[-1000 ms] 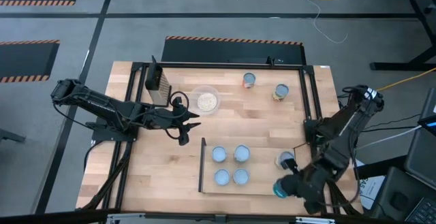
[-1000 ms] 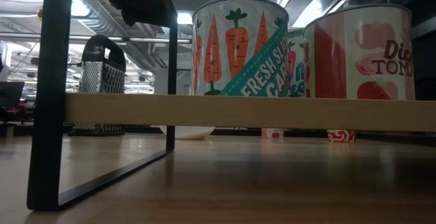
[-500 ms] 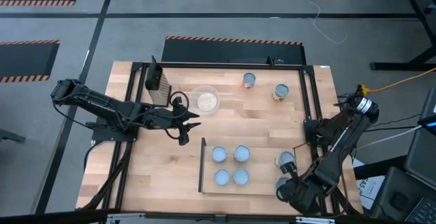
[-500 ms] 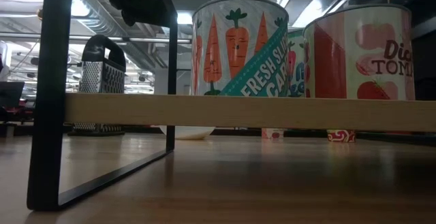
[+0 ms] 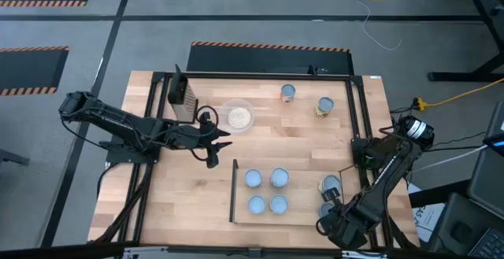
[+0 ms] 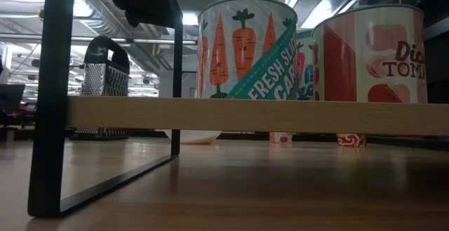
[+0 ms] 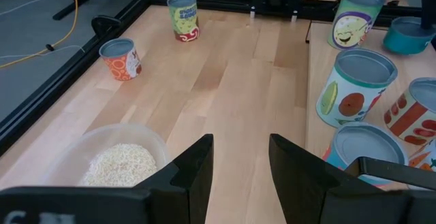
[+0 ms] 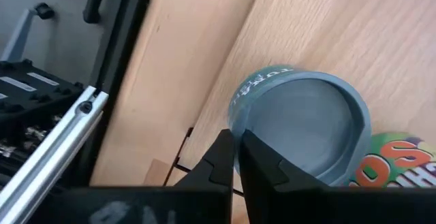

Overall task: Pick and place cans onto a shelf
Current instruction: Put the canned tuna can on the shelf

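The shelf (image 5: 295, 216) is a light-wood panel on thin dark legs near the table's front, and it also shows in the low view (image 6: 140, 114). Several cans stand on it, among them a carrot can (image 6: 245, 48). Another can (image 5: 331, 184) stands at its right end. Two more cans (image 5: 288, 93) (image 5: 324, 105) stand on the table at the far right. My right gripper (image 5: 329, 216) is shut on a teal can (image 8: 300, 125) at the shelf's right end. My left gripper (image 7: 240, 163) is open and empty, hovering left of the shelf (image 5: 216, 139). My right gripper pinches the teal can's top rim (image 8: 236, 125) between its two fingers, one finger (image 8: 259, 159) over the recessed top and the other (image 8: 219, 157) outside the wall. The can shows its pale top. Whether its base rests on the shelf, I cannot tell.
A clear bowl of rice (image 5: 237, 117) and a metal grater (image 5: 181, 94) stand at the far left of the table. A black frame rail (image 5: 358, 117) runs along the table's right side. Bare wood lies between the bowl and the far cans.
My right gripper has carried the teal can a little toward the far edge, to the shelf's right end, while its arm came down. The can showed its teal side then and shows its top now.
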